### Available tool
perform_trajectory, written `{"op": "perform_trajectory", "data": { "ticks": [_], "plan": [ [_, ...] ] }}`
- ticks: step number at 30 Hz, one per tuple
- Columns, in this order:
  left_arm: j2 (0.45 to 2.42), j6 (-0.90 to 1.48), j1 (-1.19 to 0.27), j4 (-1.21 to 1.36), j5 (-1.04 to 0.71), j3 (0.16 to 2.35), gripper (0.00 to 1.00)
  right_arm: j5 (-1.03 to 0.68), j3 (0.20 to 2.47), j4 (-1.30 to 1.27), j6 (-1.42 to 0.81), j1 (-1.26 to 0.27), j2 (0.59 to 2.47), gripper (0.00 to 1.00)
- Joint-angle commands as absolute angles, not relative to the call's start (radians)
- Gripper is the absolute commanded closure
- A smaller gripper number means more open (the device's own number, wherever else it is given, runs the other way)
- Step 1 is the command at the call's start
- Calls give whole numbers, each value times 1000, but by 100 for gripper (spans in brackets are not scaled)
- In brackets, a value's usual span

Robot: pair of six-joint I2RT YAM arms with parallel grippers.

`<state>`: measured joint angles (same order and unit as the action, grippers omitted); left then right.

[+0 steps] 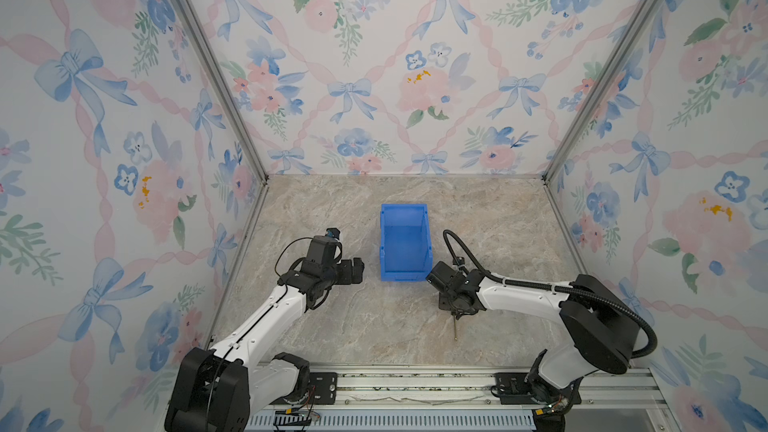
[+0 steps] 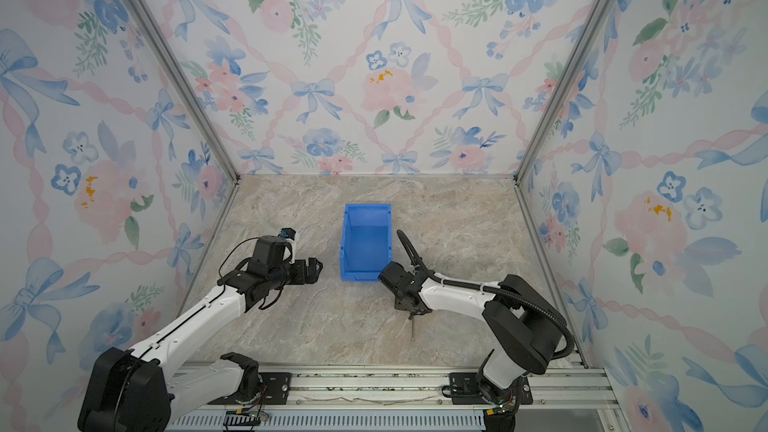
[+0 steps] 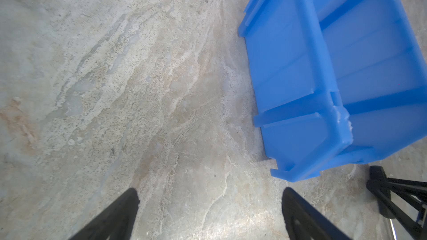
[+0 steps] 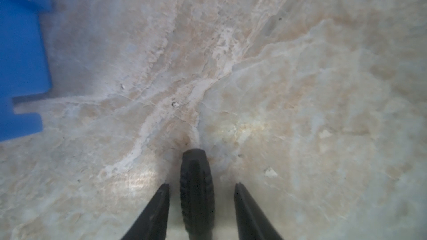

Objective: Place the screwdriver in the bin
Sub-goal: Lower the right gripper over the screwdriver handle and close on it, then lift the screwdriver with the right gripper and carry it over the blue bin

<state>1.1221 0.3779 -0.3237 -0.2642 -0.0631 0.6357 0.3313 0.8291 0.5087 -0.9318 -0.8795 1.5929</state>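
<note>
The screwdriver (image 4: 196, 192) lies on the table (image 1: 365, 326), outside the bin (image 1: 404, 251) and near its front corner. Its black handle sits between the right gripper's (image 4: 202, 184) fingers (image 4: 157, 208), which stand apart with a gap on either side. The left gripper (image 3: 211, 192) hovers beside the bin, fingers spread wide.

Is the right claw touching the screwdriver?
Apart. In the right wrist view the screwdriver lies between the fingers of the right claw, table showing on both sides.
</note>
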Motion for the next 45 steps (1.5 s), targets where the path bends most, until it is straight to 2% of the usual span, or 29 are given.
{"op": "perform_trajectory", "data": {
  "ticks": [1, 8, 17, 24, 32, 38, 45],
  "plan": [
    [1112, 363, -335, -270, -49, 622, 3, 341, 824, 509, -929, -899, 1626, 57],
    [1104, 368, -345, -272, -41, 617, 3, 346, 775, 489, -960, -913, 1609, 76],
    [1084, 374, -348, -265, -42, 615, 2, 412, 768, 465, -892, -959, 1513, 89],
    [1084, 380, -347, -260, -35, 618, 3, 437, 804, 390, -758, -1033, 1404, 92],
    [1095, 401, -346, -240, -31, 629, 3, 417, 912, 420, -707, -1040, 1354, 95],
    [1072, 396, -346, -241, 12, 614, 3, 395, 1047, 443, -698, -1021, 1414, 97],
    [1057, 394, -346, -238, -20, 601, 2, 353, 1258, 499, -669, -986, 1549, 99]
  ]
}}
